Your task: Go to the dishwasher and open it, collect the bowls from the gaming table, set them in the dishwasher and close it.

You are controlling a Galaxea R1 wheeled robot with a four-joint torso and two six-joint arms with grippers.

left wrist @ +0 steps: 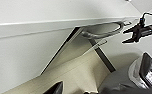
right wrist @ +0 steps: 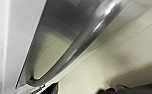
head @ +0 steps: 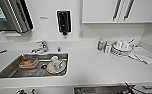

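Where the right gripper (left wrist: 132, 35), jaws spread, nears the dishwasher (right wrist: 67, 32) handle, white tabletop (head: 92, 67) above; labels unreadable.

A white bench (head: 92, 67) is carrying a small bottle (head: 100, 44), stacked dishes (head: 120, 48) and a folded cloth (head: 144, 55) near its back corner.

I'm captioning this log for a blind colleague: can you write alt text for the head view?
A white counter seen from above, with a steel sink at left holding a plate, a cup and a container in front of a faucet. At right, stacked dishes and a small bottle stand by the wall; the dishwasher top shows at the bottom edge.
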